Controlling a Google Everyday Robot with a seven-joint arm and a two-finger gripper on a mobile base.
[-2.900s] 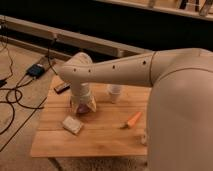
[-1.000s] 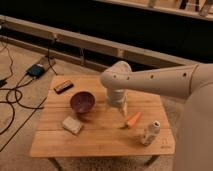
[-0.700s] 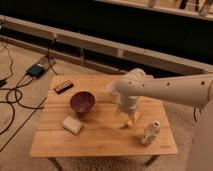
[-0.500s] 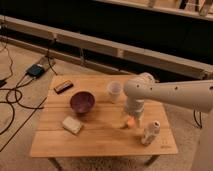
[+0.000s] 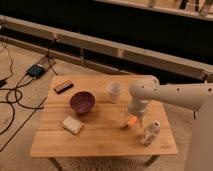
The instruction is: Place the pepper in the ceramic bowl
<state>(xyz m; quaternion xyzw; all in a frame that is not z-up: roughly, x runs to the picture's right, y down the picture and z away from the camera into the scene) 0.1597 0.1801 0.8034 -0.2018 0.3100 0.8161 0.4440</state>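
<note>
Camera view: at the far left, dark cables [image 5: 14,100] and a small blue-grey box [image 5: 36,70] are seen on the floor beside a wooden tabletop [image 5: 100,142]. On the tabletop's left part a small dark flat object [image 5: 63,86] is laid near the back edge, and a pale tan block [image 5: 72,124] is set nearer the front. Between them and slightly to the right, the ceramic bowl [image 5: 82,101], round and dark purple, is stood upright. A small white cup [image 5: 114,91] is placed upright to the right of the bowl, apart from it. Further right, the pepper [image 5: 131,122], a small orange piece, is found lying on the wood, well apart from the bowl. The hand [image 5: 134,117] is held down directly over it with its fingers spread apart; whether the pepper is touched cannot be told. A small white bottle-like item [image 5: 150,133] is stood just right of the pepper, near the front corner. The pale arm [image 5: 172,94] is extended in from the right edge.
</note>
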